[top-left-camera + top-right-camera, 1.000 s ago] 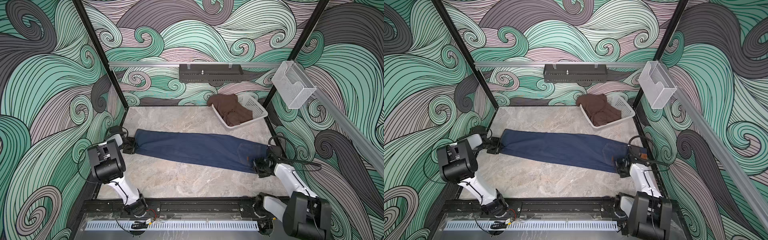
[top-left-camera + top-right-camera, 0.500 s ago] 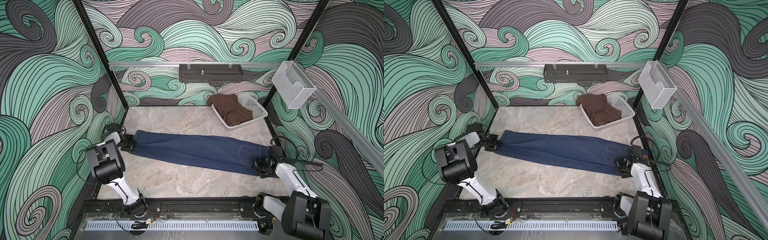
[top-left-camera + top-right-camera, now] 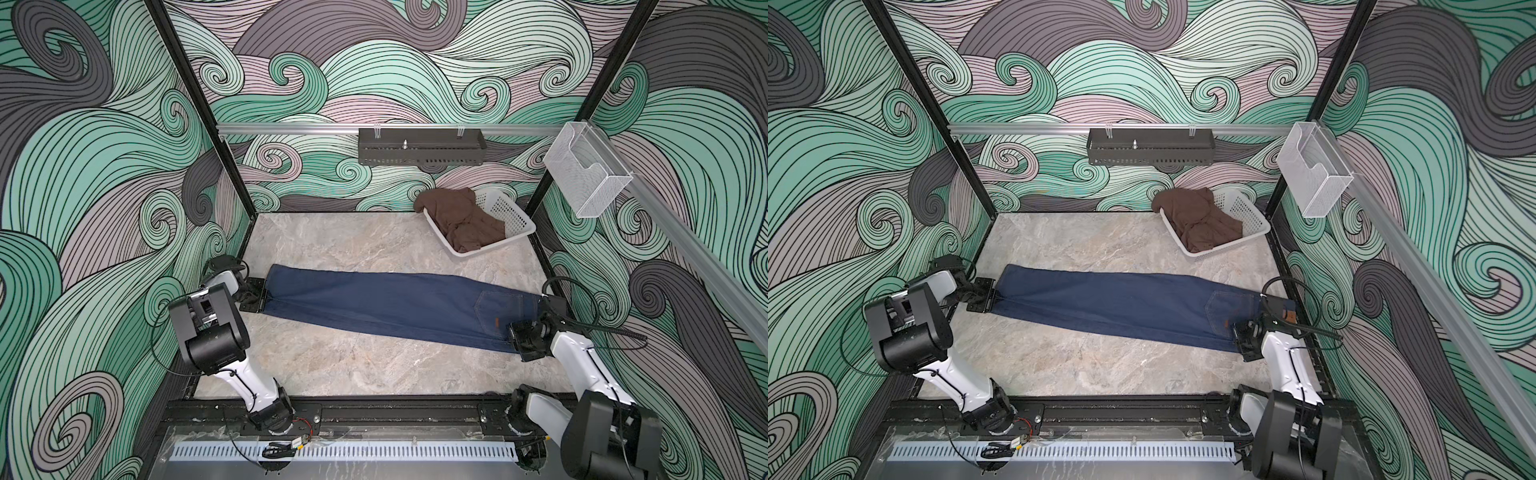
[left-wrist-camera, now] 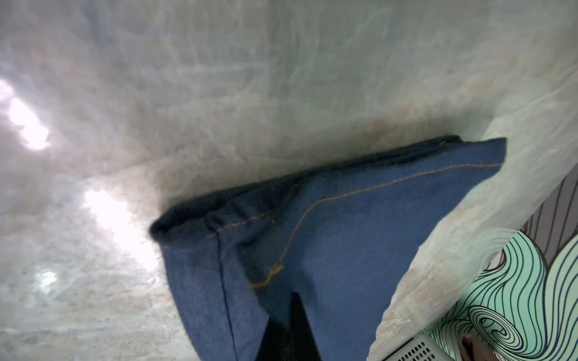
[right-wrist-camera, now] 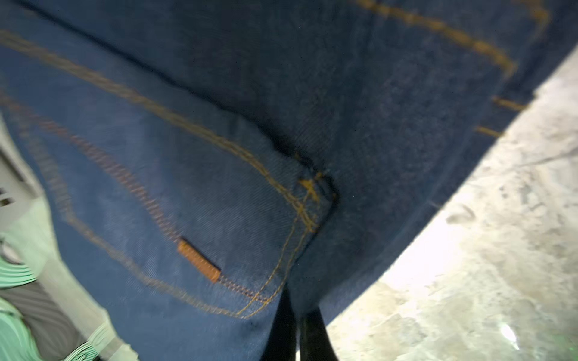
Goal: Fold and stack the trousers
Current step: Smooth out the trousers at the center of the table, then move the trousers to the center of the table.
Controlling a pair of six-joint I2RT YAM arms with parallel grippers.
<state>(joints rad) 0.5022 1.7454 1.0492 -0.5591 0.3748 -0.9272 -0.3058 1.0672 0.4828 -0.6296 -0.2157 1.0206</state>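
- Trousers [image 3: 386, 309], a pair of dark navy-blue denim jeans with orange-brown stitching, lie flat across the middle of the frame in both top views. They rest on the grey marble-look tabletop [image 3: 353, 374], one leg seemingly on top of the other.
- Their long axis runs from the left middle of the frame down towards the lower right, at a slight slant. The leg hems point to the frame's left and the waist to its right. The back pocket faces up and shows its small orange tab [image 3: 496, 323].
- At the hem end, the black left gripper [image 3: 259, 296] looks clenched on the cloth. Creases fan out from its tips, and the left wrist view shows its fingers [image 4: 292, 328] together on the denim.
- At the waist end, the black right gripper [image 3: 515, 338] is pinched on the trousers beside the pocket corner. Its fingers [image 5: 294, 328] are closed on the fabric.
- By my judgement the lengthwise fold is done and the garment is pulled straight between the arms.
- The next move probably calls for a crosswise fold. One end would be lifted and carried over the other, with the edges kept aligned and the far end anchored.
- A white perforated plastic basket [image 3: 515, 216] holding a crumpled brown garment [image 3: 461, 220] sits at the upper right, well apart.
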